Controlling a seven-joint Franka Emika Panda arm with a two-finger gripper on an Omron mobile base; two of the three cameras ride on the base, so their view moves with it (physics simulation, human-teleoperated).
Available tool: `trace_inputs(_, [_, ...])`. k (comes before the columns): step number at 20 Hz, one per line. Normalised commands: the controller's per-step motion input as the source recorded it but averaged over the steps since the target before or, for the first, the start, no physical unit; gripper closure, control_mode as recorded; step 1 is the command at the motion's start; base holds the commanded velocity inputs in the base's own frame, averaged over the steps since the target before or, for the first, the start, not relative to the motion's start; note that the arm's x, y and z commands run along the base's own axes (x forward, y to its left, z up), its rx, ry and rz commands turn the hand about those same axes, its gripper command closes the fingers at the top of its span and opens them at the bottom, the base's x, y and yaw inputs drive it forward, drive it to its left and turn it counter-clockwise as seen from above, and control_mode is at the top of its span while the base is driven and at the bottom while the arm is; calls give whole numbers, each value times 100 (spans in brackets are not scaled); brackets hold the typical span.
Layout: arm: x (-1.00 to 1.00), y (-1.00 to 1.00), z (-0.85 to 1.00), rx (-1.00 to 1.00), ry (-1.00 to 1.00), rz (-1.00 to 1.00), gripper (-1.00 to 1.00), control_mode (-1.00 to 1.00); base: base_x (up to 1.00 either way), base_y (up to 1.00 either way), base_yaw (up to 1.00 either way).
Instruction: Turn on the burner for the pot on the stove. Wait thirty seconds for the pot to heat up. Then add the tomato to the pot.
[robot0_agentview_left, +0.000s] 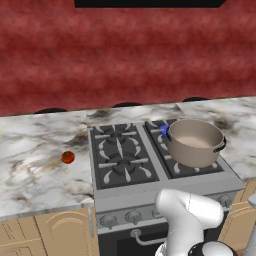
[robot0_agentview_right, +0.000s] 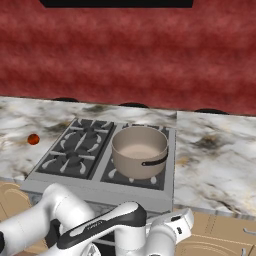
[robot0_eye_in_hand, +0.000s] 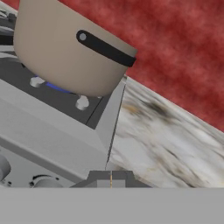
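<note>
From the left base view, the grey steel gas stove with its dark grated cooktop stood between two stretches of marbled desk, and the wide, low, grey-tan metal pot with its pale inside sat on the far right burner, where a small blue glow showed at the pot's left edge. The small glossy red-orange tomato lay on the desk well to the left of the stove, apart from everything else. The white arm rose at the near edge in front of the row of round knobs. From the right base view, the pot sat on the right half of the cooktop and looked empty, the tomato lay far off to the left on the desk, and the arm was folded low in front of the stove. In the hand view, the pot loomed close with its dark side handle turned to the camera and a streak of blue flame under its base; the hand sat low by the stove's near right corner, clenched on nothing. By the look of it the burner was already lit, so what remained was the wait for heating, then fetching the tomato and dropping it into the pot.
</note>
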Motion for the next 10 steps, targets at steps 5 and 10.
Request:
trace_inputs(5, [0,0,0,0,0,0,100,-100,0,0,0])
trace_inputs(10, [0,0,0,0,0,0,100,-100,0,0,0])
